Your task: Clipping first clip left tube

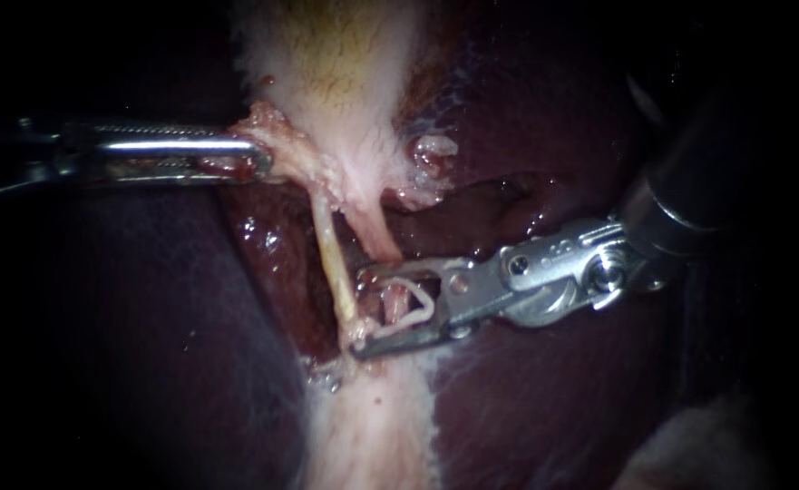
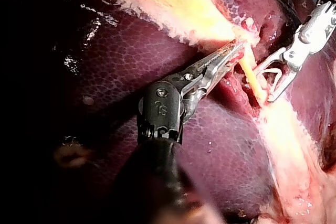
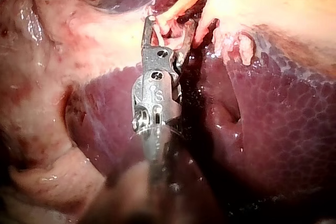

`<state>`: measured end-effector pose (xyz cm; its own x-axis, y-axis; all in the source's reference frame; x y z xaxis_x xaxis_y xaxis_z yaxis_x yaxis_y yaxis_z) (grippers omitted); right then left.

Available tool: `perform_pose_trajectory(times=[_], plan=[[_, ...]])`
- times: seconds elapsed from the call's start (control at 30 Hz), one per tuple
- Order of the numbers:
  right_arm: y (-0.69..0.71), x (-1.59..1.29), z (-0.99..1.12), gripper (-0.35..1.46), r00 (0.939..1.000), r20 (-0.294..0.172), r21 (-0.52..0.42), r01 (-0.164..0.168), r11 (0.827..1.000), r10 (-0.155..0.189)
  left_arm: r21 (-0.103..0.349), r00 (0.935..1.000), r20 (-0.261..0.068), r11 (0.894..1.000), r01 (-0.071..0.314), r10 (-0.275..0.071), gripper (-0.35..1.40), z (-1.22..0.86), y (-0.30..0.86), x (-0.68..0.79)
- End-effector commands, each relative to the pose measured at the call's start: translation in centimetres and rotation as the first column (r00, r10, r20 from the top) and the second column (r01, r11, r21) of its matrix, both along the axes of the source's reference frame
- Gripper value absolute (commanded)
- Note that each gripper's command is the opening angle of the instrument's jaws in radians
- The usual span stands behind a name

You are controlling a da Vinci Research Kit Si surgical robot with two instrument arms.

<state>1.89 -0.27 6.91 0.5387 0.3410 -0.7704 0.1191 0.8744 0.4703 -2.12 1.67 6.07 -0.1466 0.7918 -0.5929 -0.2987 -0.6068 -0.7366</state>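
The left tube is thin and pale yellow, and it runs down from the gallbladder's neck. A pinker right tube lies beside it. My right instrument comes in from the right. Its jaws are open with a white clip inside them, and their tips reach the left tube's lower part. My left instrument is shut on frayed tissue at the gallbladder's neck and holds it to the left. The left wrist view shows the left instrument gripping above the tube. The right wrist view shows the right instrument astride the tube.
The pale gallbladder hangs above and dark liver lies on both sides. A white band of fatty tissue runs down below the tubes. A small ragged nub of tissue sits right of the neck.
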Motion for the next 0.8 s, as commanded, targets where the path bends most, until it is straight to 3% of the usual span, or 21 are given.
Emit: perform_pose_trajectory(times=[0.03,0.4,0.8], plan=[[0.00,0.04,0.01,0.50,1.0000,-0.002,0.005,0.006,1.000,-0.006,-0.001,1.0000,-0.001,1.000,0.000,0.000,-0.35,0.00,0.00,0.00],[-0.13,0.33,0.13,0.50,0.9946,-0.102,0.085,0.026,0.996,-0.017,0.000,1.0000,0.001,1.000,-0.002,0.002,-0.35,0.01,0.00,-0.02],[-0.17,0.34,0.09,0.50,0.9792,-0.201,0.103,0.052,0.993,-0.030,-0.001,1.0000,0.002,1.000,-0.003,0.003,-0.35,0.04,0.01,-0.01]])
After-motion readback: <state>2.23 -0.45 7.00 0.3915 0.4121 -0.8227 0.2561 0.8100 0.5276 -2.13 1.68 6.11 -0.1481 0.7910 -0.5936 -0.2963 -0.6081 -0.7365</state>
